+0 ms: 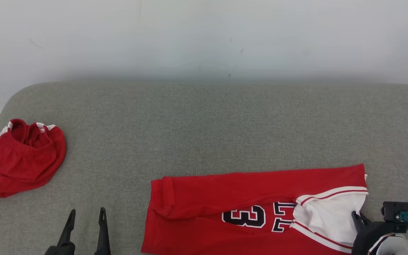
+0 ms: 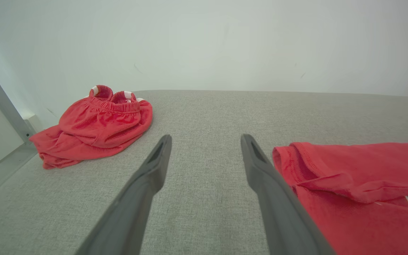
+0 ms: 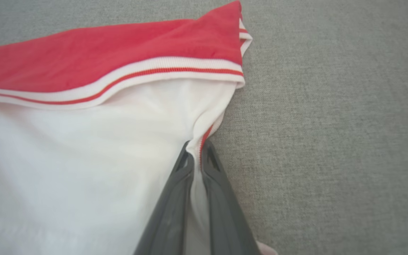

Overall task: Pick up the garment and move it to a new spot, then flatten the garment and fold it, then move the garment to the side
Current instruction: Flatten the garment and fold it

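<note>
The garment [image 1: 246, 209] is a red jersey with black-and-white numbers and white trim, lying partly folded at the front right of the grey surface. My right gripper [image 1: 359, 216] sits at the jersey's right end, and the right wrist view shows its gripper [image 3: 197, 148] shut on the jersey's white inner fabric [image 3: 83, 159] and red-striped edge. The left gripper [image 1: 86, 213] stands open just left of the jersey, nothing between its fingers [image 2: 154, 166]; the jersey's folded hem [image 2: 352, 173] lies right beside its right finger.
A crumpled pair of red shorts [image 1: 21, 157] with a white-trimmed waistband lies at the left edge of the grey padded surface [image 1: 204, 127], seen as red shorts [image 2: 96, 124] in the left wrist view. A pale wall [image 1: 204, 35] rises behind. A metal rail [image 2: 2, 106] runs along the left.
</note>
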Robot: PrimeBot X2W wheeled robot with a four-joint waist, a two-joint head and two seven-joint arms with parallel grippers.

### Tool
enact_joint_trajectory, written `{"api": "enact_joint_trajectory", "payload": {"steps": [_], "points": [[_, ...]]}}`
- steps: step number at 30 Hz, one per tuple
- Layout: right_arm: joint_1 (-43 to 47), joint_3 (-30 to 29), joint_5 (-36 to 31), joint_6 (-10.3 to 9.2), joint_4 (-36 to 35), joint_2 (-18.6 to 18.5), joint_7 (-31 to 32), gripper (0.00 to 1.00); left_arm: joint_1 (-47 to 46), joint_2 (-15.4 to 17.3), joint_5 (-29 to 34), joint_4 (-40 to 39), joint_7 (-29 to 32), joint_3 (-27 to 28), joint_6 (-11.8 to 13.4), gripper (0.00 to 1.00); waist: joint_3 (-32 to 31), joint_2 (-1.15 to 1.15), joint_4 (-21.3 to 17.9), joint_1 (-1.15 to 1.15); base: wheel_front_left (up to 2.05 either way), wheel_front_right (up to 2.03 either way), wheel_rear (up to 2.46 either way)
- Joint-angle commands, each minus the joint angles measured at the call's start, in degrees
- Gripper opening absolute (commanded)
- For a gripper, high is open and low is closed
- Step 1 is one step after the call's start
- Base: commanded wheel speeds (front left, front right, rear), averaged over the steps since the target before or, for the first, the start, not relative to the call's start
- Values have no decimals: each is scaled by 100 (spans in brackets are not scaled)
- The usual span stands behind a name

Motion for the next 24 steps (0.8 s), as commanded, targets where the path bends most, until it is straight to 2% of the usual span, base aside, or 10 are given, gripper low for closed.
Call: {"api": "enact_joint_trajectory", "payload": {"steps": [1,5,13,18,24], "points": [[112,74,65,-11,137,49,50,0,102,-34,29,9,-18,21,2,100,-47,0,-12,0,0,0,0],[157,139,272,-17,329,-166,-62,0,191,-76,66,53,-18,98,-38,100,-204,0,-60,0,0,0,0],[93,-202,418,-13,744,-811,-469,0,300,-132,142,8,-18,223,-80,100,-322,0,-163,0,0,0,0],[-6,-154,359,-12,515,-782,-621,0,372,-156,138,-33,-18,347,-96,100,-342,0,-318,0,0,0,0],[92,62,427,-11,-456,-590,-697,0,386,-184,190,-38,-18,405,-129,100,-346,0,-440,0,0,0,0]]}}
